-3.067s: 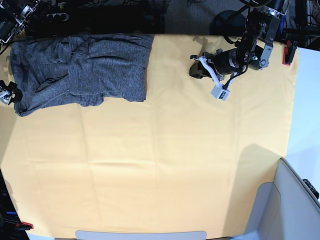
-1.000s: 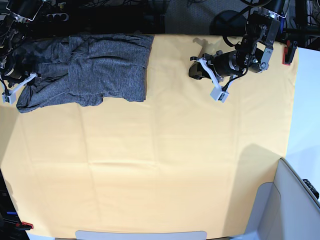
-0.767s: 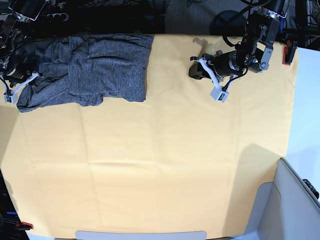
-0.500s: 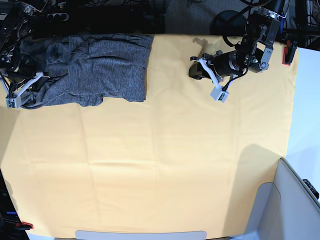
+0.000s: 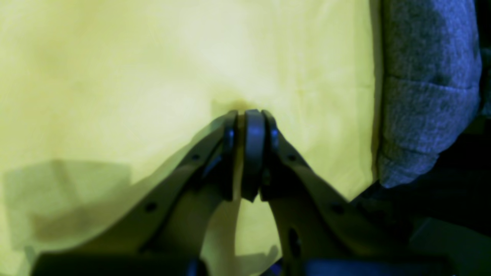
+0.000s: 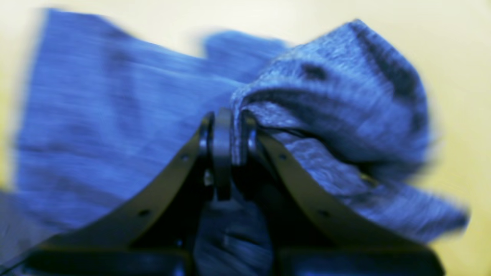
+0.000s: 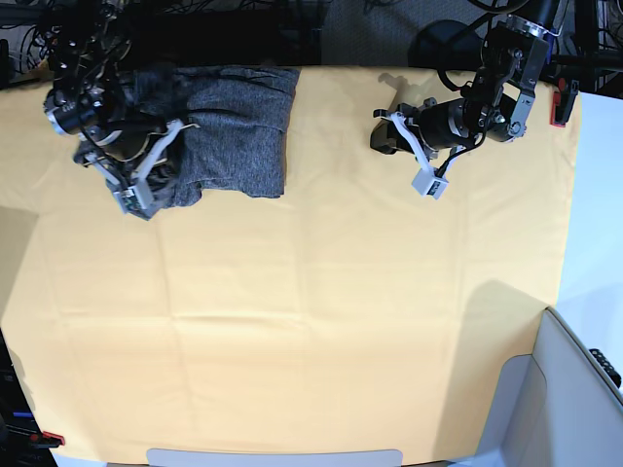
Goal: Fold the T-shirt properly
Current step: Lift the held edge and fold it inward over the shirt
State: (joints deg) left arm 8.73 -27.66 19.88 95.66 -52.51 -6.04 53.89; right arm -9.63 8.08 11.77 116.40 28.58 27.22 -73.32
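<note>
Since half a second ago your right gripper has swung in from the cloth's edge, dragging the shirt's outer end over the body. Right wrist view: jaws nearly closed, pinching a bunched fold of the heathered dark-grey knit T-shirt. That's a lump, not a clean hem, so thin fabric can slide out mid-drag or lay down wrinkled. The shirt sits at the far corner of the yellow table cloth on your right arm's side, part under the arm. Nothing pins the far edge, so the whole pile may shift instead of folding. Left gripper is closed on nothing, held above the cloth well away from the shirt; watch that it doesn't snag the cloth.
</note>
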